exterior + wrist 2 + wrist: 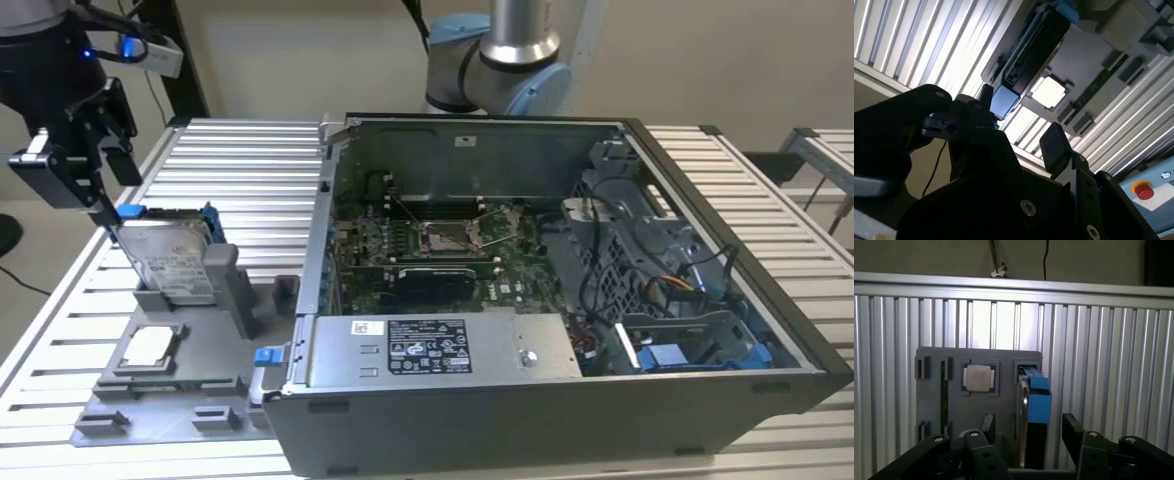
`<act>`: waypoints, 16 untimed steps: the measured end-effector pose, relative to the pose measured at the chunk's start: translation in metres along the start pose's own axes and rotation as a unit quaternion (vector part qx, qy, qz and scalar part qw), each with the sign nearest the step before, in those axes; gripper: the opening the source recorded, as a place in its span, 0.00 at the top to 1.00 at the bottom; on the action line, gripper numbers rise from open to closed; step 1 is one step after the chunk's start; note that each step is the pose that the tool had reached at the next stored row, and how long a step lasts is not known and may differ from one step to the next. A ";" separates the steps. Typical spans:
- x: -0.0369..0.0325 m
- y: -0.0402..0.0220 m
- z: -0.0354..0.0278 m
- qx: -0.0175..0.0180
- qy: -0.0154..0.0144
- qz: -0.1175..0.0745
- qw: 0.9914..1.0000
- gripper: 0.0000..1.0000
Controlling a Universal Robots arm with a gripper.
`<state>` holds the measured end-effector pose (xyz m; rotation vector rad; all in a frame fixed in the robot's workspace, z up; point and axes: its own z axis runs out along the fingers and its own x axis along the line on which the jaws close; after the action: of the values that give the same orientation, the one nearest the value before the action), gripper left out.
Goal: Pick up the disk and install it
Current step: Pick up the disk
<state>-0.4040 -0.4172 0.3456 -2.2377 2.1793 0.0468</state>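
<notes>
Now | black hand (1029, 424) is hanging with fingers (1072, 432) apart, one on each side of the top edge of the silver-grey rectangular metal disk with blue plastic frame (171, 258) | disk is standing upright in a slot of the grey plastic holder tray (174, 395) on the ribbed aluminium bench (240, 170) | bare bench is lying open beyond the tray's edges.

The silver tubular robot arm (521, 30) has rounded grey joints with pale blue caps (451, 30). Its matte black end effector (87, 180) has two flat, blocky fingers (1072, 429), and the first wrist view shows small silver screw heads (1089, 435) in their knuckles. A blue light (88, 52) glows beside a pale grey box (158, 58) on the wrist.
</notes>
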 end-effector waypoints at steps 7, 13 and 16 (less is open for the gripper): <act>0.0004 -0.0002 0.0117 -0.003 0.000 -0.003 1.000 0.00; 0.0001 -0.0003 0.0227 -0.003 0.000 -0.008 1.000 0.00; -0.0024 -0.0006 0.0270 -0.003 0.000 -0.010 1.000 0.00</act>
<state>-0.4037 -0.4139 0.3187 -2.2635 2.1586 0.0535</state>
